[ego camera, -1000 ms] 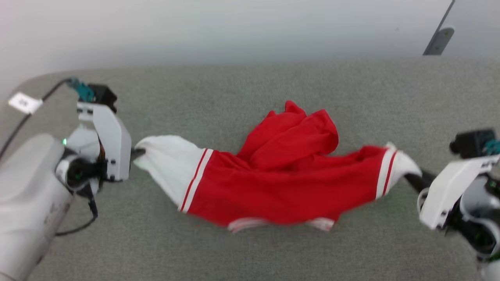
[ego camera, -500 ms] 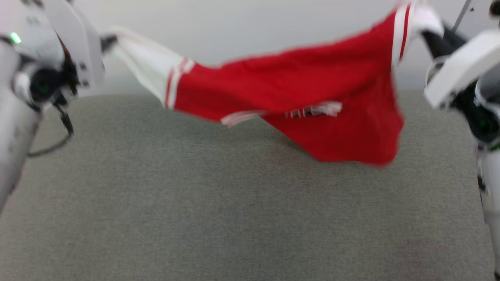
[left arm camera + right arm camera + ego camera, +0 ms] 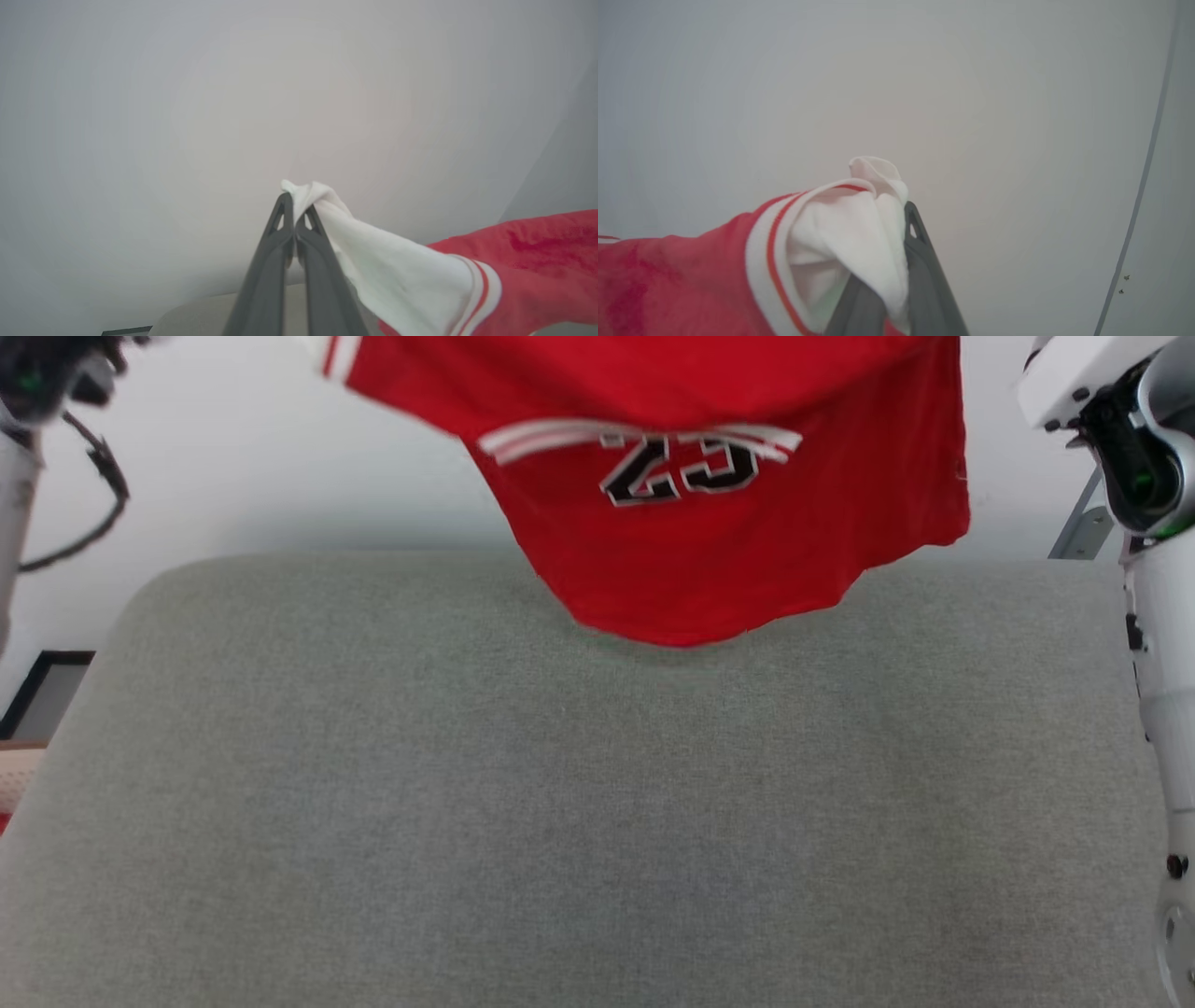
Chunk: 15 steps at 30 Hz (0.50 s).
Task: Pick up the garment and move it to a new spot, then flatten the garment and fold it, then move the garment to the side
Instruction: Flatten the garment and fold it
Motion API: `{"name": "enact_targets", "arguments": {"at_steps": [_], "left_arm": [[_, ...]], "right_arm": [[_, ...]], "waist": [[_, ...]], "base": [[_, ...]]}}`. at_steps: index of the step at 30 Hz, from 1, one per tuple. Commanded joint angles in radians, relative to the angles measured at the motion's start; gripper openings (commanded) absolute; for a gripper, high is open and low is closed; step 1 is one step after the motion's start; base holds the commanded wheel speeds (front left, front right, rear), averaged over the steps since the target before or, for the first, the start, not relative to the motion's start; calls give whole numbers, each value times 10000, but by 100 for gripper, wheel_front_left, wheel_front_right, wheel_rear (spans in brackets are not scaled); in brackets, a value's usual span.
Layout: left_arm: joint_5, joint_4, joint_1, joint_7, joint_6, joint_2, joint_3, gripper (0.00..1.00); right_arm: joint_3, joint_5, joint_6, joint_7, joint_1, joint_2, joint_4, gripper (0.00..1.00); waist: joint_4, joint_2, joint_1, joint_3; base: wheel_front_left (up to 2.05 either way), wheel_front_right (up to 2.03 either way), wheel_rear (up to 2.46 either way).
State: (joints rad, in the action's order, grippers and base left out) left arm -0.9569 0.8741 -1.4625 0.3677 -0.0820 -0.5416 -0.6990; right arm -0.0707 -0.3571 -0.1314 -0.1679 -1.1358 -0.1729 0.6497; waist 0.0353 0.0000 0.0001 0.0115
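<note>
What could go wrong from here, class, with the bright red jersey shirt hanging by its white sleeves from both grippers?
The left gripper pinches just the tip of a white sleeve of the bright red jersey shirt, so it may slip free. The shirt's hem sags unevenly over the grey fabric cushion, so it could land creased.

Red garment [image 3: 709, 560] w/ white-striped trim
</note>
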Motion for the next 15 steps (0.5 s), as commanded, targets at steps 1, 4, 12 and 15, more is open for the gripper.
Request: {"name": "enact_targets", "arguments": {"at_steps": [1,4,12,15], "left_arm": [[134,123,-230,-209,39,-3,24,0],[255,496,-539,-577,10,109,26,0],[245,1293,-991,-1068,-210,323,16,0],[204,1477,-1139,-1175,-272,359,32,0]], "right_arm": [[40,153,15,96,-202,68,259,0],[141,454,15,289,-576,129,985,0],[-2,553,15,417,-1126,293,2149,0],[24,437,15,428,-1310,328,2397,0]], "waist": [[25,0,-1,58],[46,0,-1,113],[118,0,-1,273],[133,0,-1,560]], "base": [[0,0,0],[0,0,0],[0,0,0],[0,0,0]]}}
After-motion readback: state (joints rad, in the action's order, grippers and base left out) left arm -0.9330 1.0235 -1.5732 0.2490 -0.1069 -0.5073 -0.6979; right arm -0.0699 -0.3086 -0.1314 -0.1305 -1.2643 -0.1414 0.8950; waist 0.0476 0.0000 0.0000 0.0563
